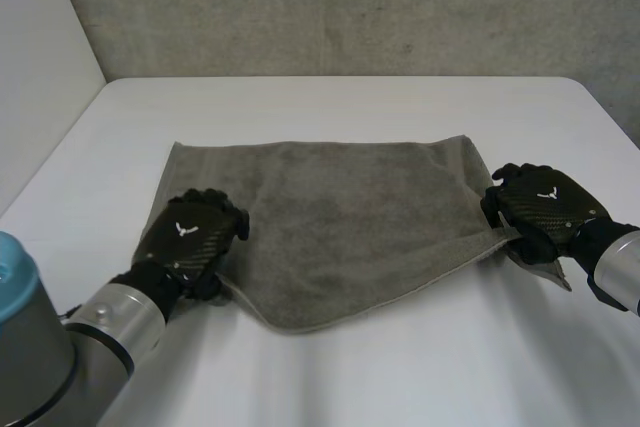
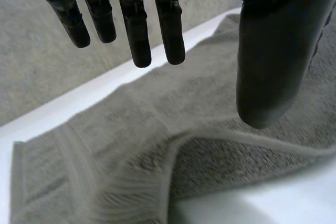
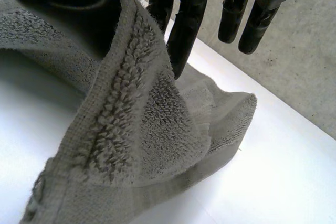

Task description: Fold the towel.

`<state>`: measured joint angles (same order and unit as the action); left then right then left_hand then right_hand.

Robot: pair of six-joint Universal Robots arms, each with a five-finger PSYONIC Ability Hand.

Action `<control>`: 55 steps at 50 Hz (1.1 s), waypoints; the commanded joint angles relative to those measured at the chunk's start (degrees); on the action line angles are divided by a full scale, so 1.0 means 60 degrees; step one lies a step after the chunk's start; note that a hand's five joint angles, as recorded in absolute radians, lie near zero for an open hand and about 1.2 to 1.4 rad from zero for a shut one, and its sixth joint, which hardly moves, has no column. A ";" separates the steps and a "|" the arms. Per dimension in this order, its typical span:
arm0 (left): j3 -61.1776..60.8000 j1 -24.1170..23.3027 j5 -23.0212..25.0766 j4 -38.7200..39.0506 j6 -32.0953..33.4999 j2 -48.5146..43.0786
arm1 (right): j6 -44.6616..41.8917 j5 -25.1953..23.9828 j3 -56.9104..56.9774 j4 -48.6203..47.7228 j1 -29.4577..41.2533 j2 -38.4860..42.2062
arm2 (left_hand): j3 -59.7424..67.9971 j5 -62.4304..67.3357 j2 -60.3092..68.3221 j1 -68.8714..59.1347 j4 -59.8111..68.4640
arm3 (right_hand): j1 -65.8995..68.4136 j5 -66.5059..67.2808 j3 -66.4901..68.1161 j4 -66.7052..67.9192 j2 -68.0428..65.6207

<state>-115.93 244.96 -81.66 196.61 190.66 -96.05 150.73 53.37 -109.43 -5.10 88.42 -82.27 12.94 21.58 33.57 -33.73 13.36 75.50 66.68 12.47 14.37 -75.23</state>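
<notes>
A grey towel lies spread on the white table, its near edge running to a point toward me. My left hand moves above the towel's near left edge. In the left wrist view its fingers are straight and apart from the thumb, and the towel lies below them with a fold turned over. My right hand is at the towel's near right corner. In the right wrist view that corner of the towel is lifted and pinched between the thumb and fingers.
A rough grey wall stands behind the table's far edge. A lighter wall runs along the left side. White tabletop shows on all sides of the towel, widest at the far side and in front.
</notes>
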 commanded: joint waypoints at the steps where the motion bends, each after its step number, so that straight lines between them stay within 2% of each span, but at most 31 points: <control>1: 0.0131 -0.0235 -0.0246 0.0657 0.0099 -0.1055 | 0.0001 -0.0004 -0.0029 0.0000 -0.0001 0.0000 | -0.0489 0.0083 -0.0248 0.0275 -0.0560 | 0.0751 0.0553 -0.0412 -0.0728 -0.0795; 5: 0.0190 -0.0280 -0.0598 0.0923 0.0128 -0.1437 | -0.0014 -0.0004 -0.0043 0.0000 -0.0001 0.0000 | -0.0489 0.0084 -0.0248 0.0274 -0.0560 | 0.0751 0.0553 -0.0412 -0.0728 -0.0795; 10: 0.0366 -0.0499 -0.1037 0.1113 0.0902 -0.1774 | -0.0014 -0.0004 -0.0058 0.0000 0.0029 0.0015 | -0.0489 0.0084 -0.0248 0.0274 -0.0560 | 0.0751 0.0553 -0.0412 -0.0728 -0.0795; 18: 0.0352 -0.0382 -0.1374 0.1640 0.1519 -0.1862 | -0.0014 0.0011 -0.0043 -0.0014 0.0014 0.0059 | -0.0489 0.0531 0.0200 -0.0173 -0.0560 | 0.0751 0.0553 -0.0412 -0.0728 -0.0795; 29: 0.0264 0.0145 -0.1404 0.1670 0.1578 -0.1760 | -0.0029 -0.0004 -0.0043 0.0000 0.0014 0.0088 | -0.0489 0.1486 0.1154 -0.1127 -0.0560 | 0.0751 0.0553 -0.0412 -0.0728 -0.0795; 42: 0.0220 0.1126 -0.1360 0.1816 0.1900 -0.1437 | -0.0029 -0.0004 -0.0058 0.0015 0.0014 0.0073 | -0.0489 0.2548 0.2217 -0.2190 -0.0560 | 0.0751 0.0553 -0.0412 -0.0728 -0.0795; 51: 0.0176 0.1171 -0.1302 0.1758 0.1959 -0.1423 | -0.0029 -0.0004 -0.0058 0.0015 0.0014 0.0088 | -0.0489 0.2915 0.2584 -0.2557 -0.0560 | 0.0751 0.0553 -0.0412 -0.0728 -0.0795; 55: 0.0044 0.1171 -0.1272 0.1729 0.2455 -0.1350 | 0.0001 0.0011 -0.0029 0.0059 -0.0029 0.0074 | -0.0489 0.2915 0.2584 -0.2557 -0.0560 | 0.0751 0.0553 -0.0412 -0.0728 -0.0795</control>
<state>-114.89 252.13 -89.53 207.27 202.63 -104.56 150.56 53.35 -109.80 -4.99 88.54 -81.75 12.94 38.19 48.59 -48.14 13.36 75.50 66.68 12.47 14.37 -75.24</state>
